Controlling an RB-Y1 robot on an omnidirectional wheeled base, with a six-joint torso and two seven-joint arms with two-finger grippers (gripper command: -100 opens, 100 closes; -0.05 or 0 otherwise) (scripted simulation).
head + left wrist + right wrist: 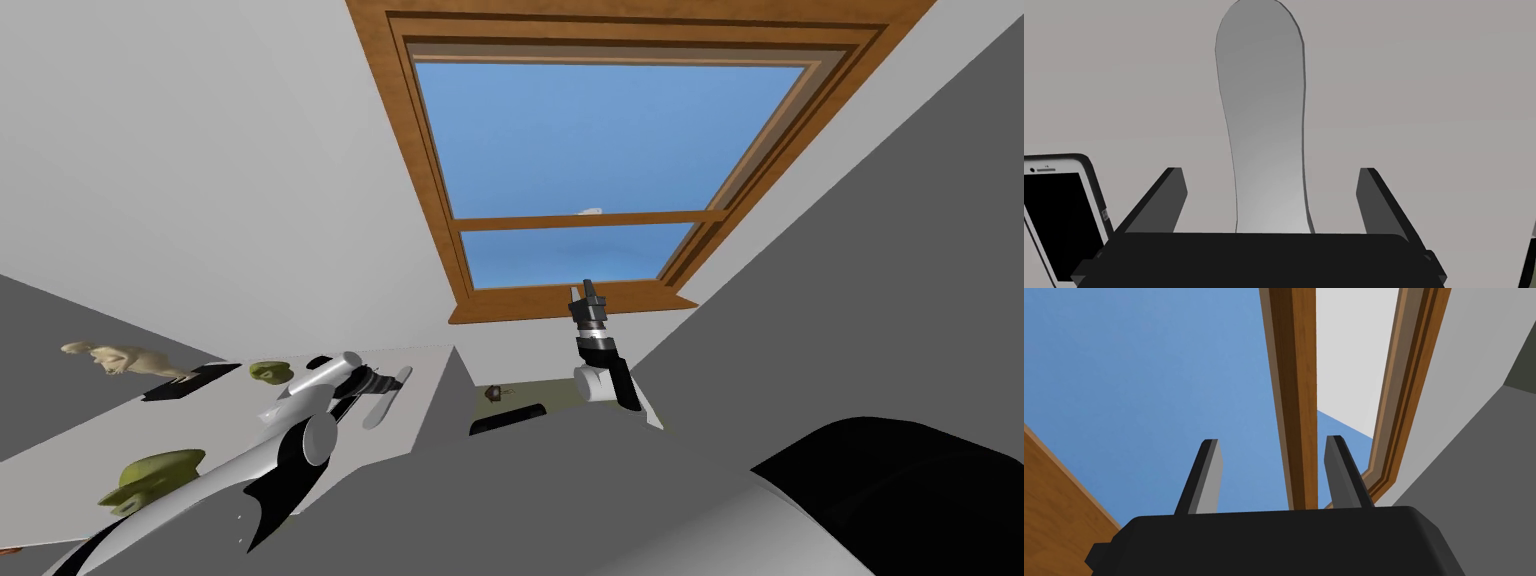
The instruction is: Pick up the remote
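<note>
The remote point(1264, 100) is a long, plain light grey slab with rounded ends, lying flat on a pale tabletop point(1424, 100). My left gripper point(1274, 190) is open and straddles its near end, with both dark fingers point(1169, 200) standing clear of its sides. From the head camera the remote point(390, 398) lies near the right edge of the white table point(200, 430), with my left gripper point(372, 384) over it. My right gripper point(588, 292) is raised in front of the window, and its wrist view shows the gripper point(1274, 475) open and empty.
A white-framed phone point(1059, 215) lies close beside my left gripper's finger. On the table are also a tan dinosaur figure point(125, 358) on a black base and two green hats point(270, 372) point(150, 478). A lower surface to the right holds a dark object point(510, 415).
</note>
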